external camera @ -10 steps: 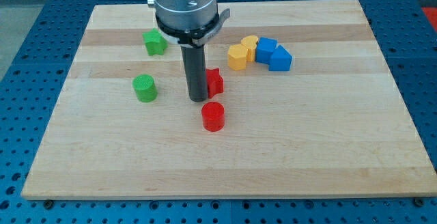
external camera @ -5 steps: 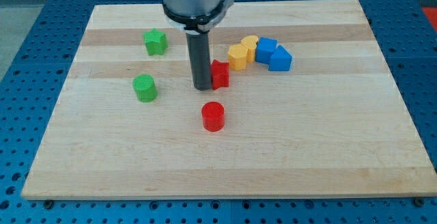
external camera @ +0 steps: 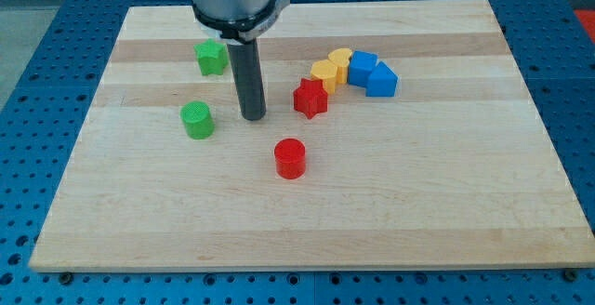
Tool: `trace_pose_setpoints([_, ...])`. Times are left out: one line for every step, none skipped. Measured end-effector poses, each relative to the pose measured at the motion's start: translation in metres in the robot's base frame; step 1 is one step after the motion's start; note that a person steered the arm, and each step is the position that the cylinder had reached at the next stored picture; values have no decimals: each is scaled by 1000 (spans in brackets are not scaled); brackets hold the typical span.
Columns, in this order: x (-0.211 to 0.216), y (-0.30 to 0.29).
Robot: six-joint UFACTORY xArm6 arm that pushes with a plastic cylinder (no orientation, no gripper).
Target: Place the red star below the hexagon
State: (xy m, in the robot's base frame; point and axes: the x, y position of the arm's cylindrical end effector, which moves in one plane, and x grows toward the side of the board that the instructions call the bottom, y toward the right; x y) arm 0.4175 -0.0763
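I see a green star [external camera: 211, 58] near the wooden board's [external camera: 418, 212] top left, a green cylinder [external camera: 196, 120] below it, a red cylinder [external camera: 290, 158] mid-board, and a yellow heart [external camera: 340, 62] touching a blue cube [external camera: 372, 73].

Pale wooden board [external camera: 446, 212], blue perforated table [external camera: 33, 72], even light

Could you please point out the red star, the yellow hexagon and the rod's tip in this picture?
red star [external camera: 310, 99], camera view, centre of its top face.
yellow hexagon [external camera: 323, 74], camera view, middle of its top face.
my tip [external camera: 254, 117], camera view, very end of the rod, left of the red star, apart.
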Motion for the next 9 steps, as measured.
trace_pose_setpoints([-1,0])
trace_pose_setpoints([-1,0])
trace_pose_setpoints([-4,2])
trace_pose_setpoints([-19,3])
trace_pose_setpoints([-25,9])
trace_pose_setpoints([-18,20])
trace_pose_setpoints([-4,21])
trace_pose_setpoints([-1,27])
trace_pose_setpoints([-2,38])
